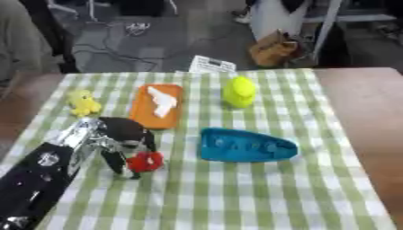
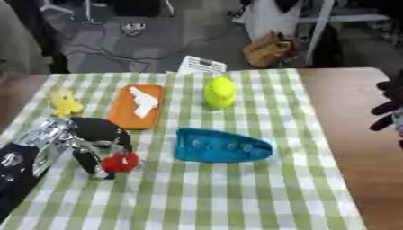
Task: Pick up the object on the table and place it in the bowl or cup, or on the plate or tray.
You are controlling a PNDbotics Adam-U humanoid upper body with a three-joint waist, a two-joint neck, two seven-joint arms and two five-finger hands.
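My left hand (image 1: 118, 139) reaches in from the lower left, its fingers curled around a small red object (image 1: 145, 161) just above the checked cloth. An orange tray (image 1: 157, 106) lies beyond the hand with a white object (image 1: 162, 101) on it. A blue boat-shaped dish (image 1: 245, 144) sits to the right of the hand. A yellow-green rounded object (image 1: 239, 92) stands at the back centre. A small yellow duck-like toy (image 1: 82, 103) lies at the back left. My right hand (image 2: 390, 110) shows at the right edge of the right eye view, its fingers relaxed.
The green and white checked cloth (image 1: 236, 197) covers most of the brown table (image 1: 362, 99). A white card (image 1: 212, 64) sits at the table's far edge. Beyond lie the floor, cables and a brown bag (image 1: 273, 50).
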